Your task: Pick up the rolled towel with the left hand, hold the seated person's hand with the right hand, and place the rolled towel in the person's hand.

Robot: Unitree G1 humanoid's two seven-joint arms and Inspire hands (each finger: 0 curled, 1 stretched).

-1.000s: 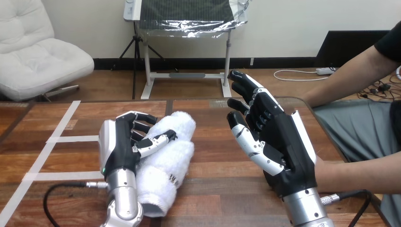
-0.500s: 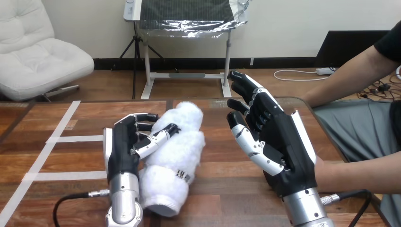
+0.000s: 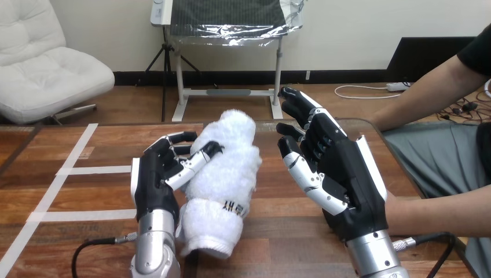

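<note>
The white rolled towel stands tilted above the wooden table, its top leaning away from me. My left hand grips its left side, fingers and thumb curled round it. To the towel's right, a small gap away, my right hand is open with its fingers loosely curved and pointing up and to the left. The person's forearm comes in from the right edge and ends behind my right palm. Their hand is hidden there, so I cannot tell how the two touch.
The person's other arm reaches down past the table's far right corner. White tape lines mark the table's left part. A black cable lies by my left forearm near the front edge.
My left hand has lifted the towel off the table and carried it up and to the right, closer to my right hand. The right hand and the person's forearm have stayed put.
</note>
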